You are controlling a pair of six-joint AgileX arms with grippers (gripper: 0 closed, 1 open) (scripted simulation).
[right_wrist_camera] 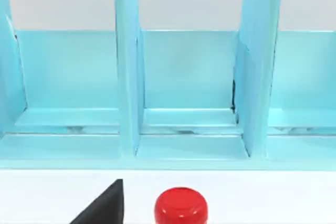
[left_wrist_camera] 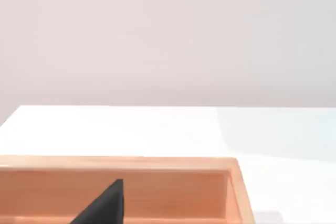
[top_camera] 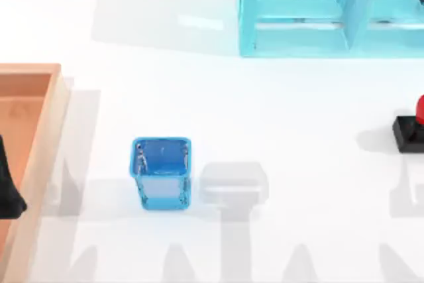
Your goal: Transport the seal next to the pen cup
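At the far left of the top view I see a wooden tray (top_camera: pixel 58 107) on the white table (top_camera: pixel 278 111), with my left gripper (top_camera: pixel 9 190) a dark shape over it; I cannot tell whether it is spread or pressed together. Right of the tray the pen cup (top_camera: pixel 161 173) stands upright and alone; behind, toward the right, rises a light-blue shelf frame (top_camera: pixel 298 14). At the far right edge sits the seal (top_camera: pixel 411 127), well apart from the cup; the right wrist view shows its red knob near a dark fingertip (right_wrist_camera: pixel 107 205) of my right gripper, whose state I cannot tell.

Left end effector (top_camera: pixel 8 187) sits at the table's left edge
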